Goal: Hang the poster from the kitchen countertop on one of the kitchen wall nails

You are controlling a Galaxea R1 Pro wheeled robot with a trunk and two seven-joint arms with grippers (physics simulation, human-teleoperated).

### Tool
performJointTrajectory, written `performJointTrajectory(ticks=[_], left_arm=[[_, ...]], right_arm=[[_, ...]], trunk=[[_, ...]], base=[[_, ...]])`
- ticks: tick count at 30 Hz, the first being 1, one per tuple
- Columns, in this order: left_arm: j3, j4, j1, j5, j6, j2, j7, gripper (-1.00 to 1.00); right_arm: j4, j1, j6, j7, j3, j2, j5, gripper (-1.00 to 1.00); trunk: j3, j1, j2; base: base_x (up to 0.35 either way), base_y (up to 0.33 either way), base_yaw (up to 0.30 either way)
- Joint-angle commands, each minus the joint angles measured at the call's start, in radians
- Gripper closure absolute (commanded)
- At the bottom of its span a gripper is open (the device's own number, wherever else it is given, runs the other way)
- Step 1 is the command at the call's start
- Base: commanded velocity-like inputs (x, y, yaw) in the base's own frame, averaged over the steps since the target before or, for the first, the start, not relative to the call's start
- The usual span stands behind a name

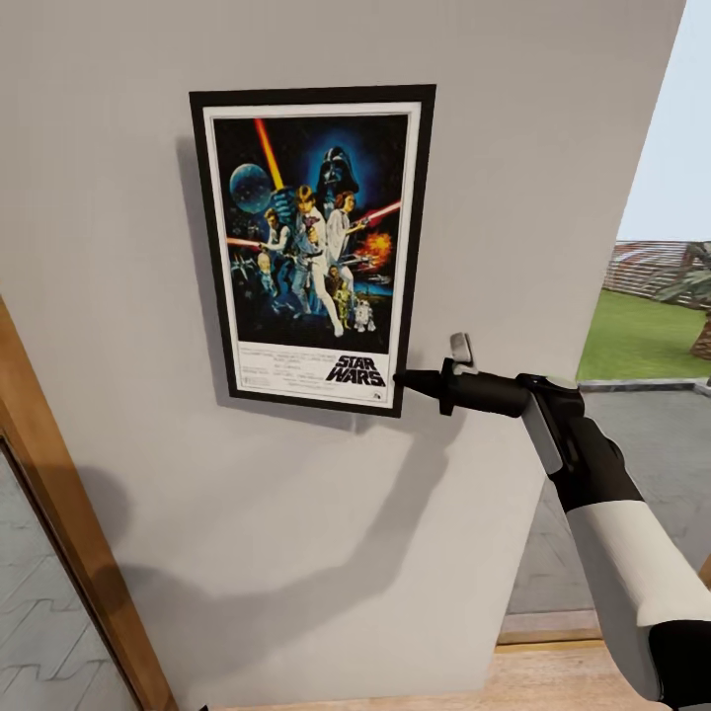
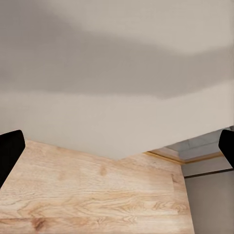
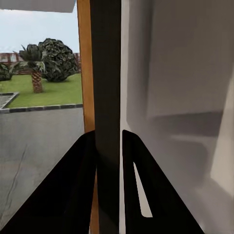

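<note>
Closest in, the white forearm of the right arm sweeps up from the lower right of the head view, and at its tip the right gripper [image 1: 407, 379] reaches sideways to the lower right corner of the poster [image 1: 314, 247]. Over on the right wrist view, the two dark fingers [image 3: 73, 190] sit clamped on the poster's thin black edge [image 3: 108, 87], seen end-on, one on each side with the frame running straight up between them. So that's a firm pinch on the frame, no gap.

Beyond the gripper, the poster sits upright a little way off the pale grey wall [image 1: 513, 128], leaning just a touch, its shadow falling on the wall along its left and lower edges. No nail can be made out; if there is one, the frame hides it. Off to the right, past the wall's edge, lawn and sky show outdoors.

Down low, the left gripper [image 2: 117, 151] hangs with its fingers wide apart and nothing between them, looking at wooden floor [image 2: 97, 195] and the base of the wall.

My read: this is the hanging step, very late on. Next comes parting those right fingers gently, then backing the arm out sideways without dragging the frame along.
</note>
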Motion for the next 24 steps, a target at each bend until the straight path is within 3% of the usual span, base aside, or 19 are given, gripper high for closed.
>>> performJointTrajectory(ticks=[1, 24], left_arm=[[-0.008, -0.001, 0.000, 0.007, -0.005, 0.000, 0.000, -1.00], [-0.006, -0.001, 0.000, 0.006, -0.005, -0.001, -0.002, -1.00]], right_arm=[[0.000, 0.000, 0.010, -0.001, 0.002, -0.001, -0.009, 1.00], [0.005, 0.001, 0.011, 0.004, 0.003, -0.002, -0.024, 1.00]], trunk=[[0.000, 0.000, -0.001], [0.000, 0.000, -0.001]], base=[[0.000, 0.000, 0.000], [0.011, 0.000, 0.000]])
